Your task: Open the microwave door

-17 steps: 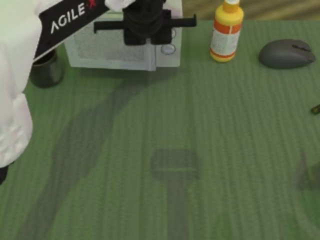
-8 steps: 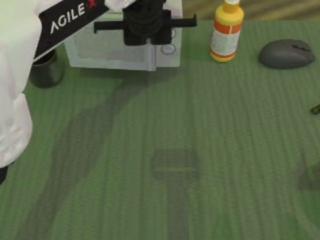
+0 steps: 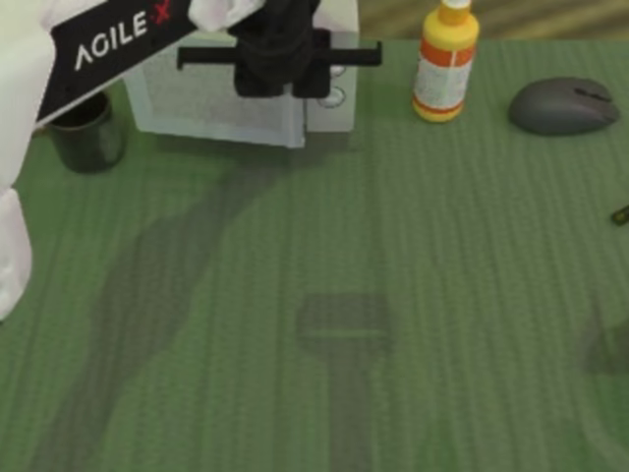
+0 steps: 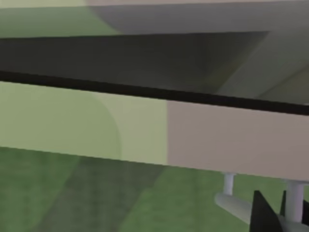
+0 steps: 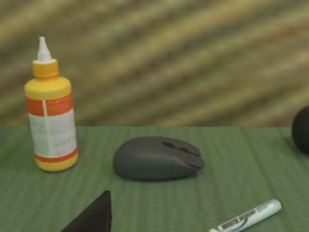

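Note:
The off-white microwave stands at the table's back left, with a silver knob on its front panel. Its door, with the grey mesh window, is slightly ajar, its free edge out in front of the knob panel. My left gripper hangs over the door's free edge. In the left wrist view the door stands apart from the body by a dark gap, and my left gripper is shut on the pale bar handle. A dark corner of my right gripper shows, parked off the table's right.
A dark cup stands left of the microwave. A yellow bottle and a grey mouse sit at the back right. A white marker lies near the right edge, with a dark round thing beyond it.
My left arm has shifted left and slightly toward the table's front. The door's free edge has swung a little farther out from the microwave front.

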